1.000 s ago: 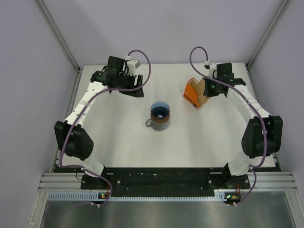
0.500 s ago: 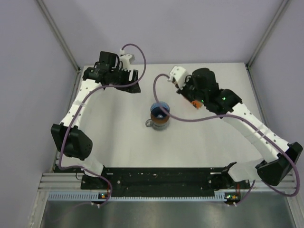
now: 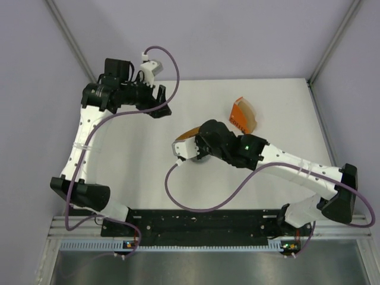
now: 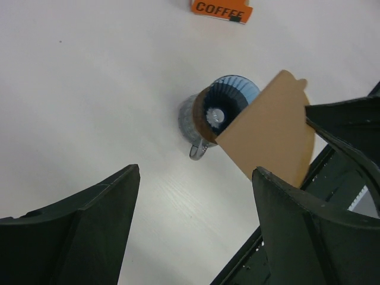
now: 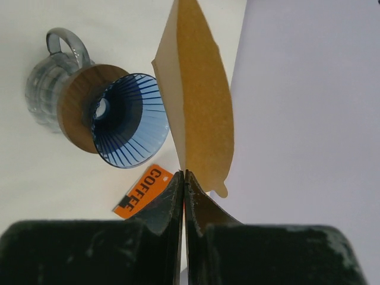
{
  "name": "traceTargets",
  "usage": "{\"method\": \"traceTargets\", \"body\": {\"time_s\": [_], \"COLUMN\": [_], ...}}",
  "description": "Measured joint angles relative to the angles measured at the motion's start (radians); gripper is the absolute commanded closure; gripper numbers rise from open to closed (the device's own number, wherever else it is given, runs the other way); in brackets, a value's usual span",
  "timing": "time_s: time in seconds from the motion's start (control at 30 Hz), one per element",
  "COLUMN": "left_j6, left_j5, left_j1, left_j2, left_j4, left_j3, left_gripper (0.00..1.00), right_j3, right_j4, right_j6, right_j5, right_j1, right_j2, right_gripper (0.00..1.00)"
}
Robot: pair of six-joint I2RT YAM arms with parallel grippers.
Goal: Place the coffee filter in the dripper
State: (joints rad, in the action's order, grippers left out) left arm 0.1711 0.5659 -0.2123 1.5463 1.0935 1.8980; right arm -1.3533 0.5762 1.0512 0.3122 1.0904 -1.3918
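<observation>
The coffee filter (image 5: pixel 199 95) is a tan paper cone pinched at its edge by my shut right gripper (image 5: pixel 184 173). It hangs in the air just beside and above the blue ribbed dripper (image 5: pixel 127 124). The dripper sits on a brown ring on a grey handled cup (image 5: pixel 44 95). In the left wrist view the filter (image 4: pixel 270 136) partly overlaps the dripper's mouth (image 4: pixel 228 102). In the top view the right gripper (image 3: pixel 195 139) holds the filter (image 3: pixel 190 132) at the table's middle, and the arm hides the dripper. My left gripper (image 3: pixel 157 102) is open and empty at the back left, raised.
The orange packet of filters (image 3: pixel 242 117) marked COFFEE stands at the back right; it also shows in the left wrist view (image 4: pixel 221 9). The right arm stretches across the table's middle. Grey walls enclose the table on three sides.
My right arm has swung from the orange packet to the table's middle, carrying the filter over the dripper. My left arm has risen.
</observation>
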Motion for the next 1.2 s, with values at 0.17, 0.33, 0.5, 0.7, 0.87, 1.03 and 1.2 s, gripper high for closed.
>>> {"method": "traceTargets", "body": {"time_s": [0.17,0.33,0.5,0.7,0.87,1.03,1.2], "left_j6": [0.02,0.023,0.031,0.039,0.027,0.015,-0.005], "left_j5": [0.005,-0.018,-0.054,-0.127,-0.216,-0.23,-0.262], "left_j1": [-0.125,-0.229,-0.291,-0.321,-0.32,-0.319,-0.319], "left_j2": [-0.03,-0.014,0.027,0.054,0.067,0.067,0.08], "left_j4": [0.022,0.029,0.029,0.025,0.006,-0.006,-0.025], "left_j3": [-0.011,-0.048,-0.085,-0.114,-0.124,-0.128,-0.142], "left_gripper": [0.18,0.25,0.33,0.68,0.8,1.0,1.0], "right_j3": [0.0,0.0,0.0,0.0,0.004,0.024,0.06], "right_j4": [-0.003,-0.005,-0.005,-0.003,-0.005,-0.005,-0.015], "right_j6": [0.069,0.101,0.109,0.109,0.108,0.1,0.077], "right_j5": [0.023,0.028,0.034,0.043,0.046,0.045,0.046], "right_j1": [0.015,0.046,0.053,0.053,0.053,0.053,0.053], "right_j2": [-0.008,-0.012,-0.018,-0.028,-0.028,-0.028,-0.027], "right_gripper": [1.0,1.0,1.0,1.0,1.0,1.0,0.69]}}
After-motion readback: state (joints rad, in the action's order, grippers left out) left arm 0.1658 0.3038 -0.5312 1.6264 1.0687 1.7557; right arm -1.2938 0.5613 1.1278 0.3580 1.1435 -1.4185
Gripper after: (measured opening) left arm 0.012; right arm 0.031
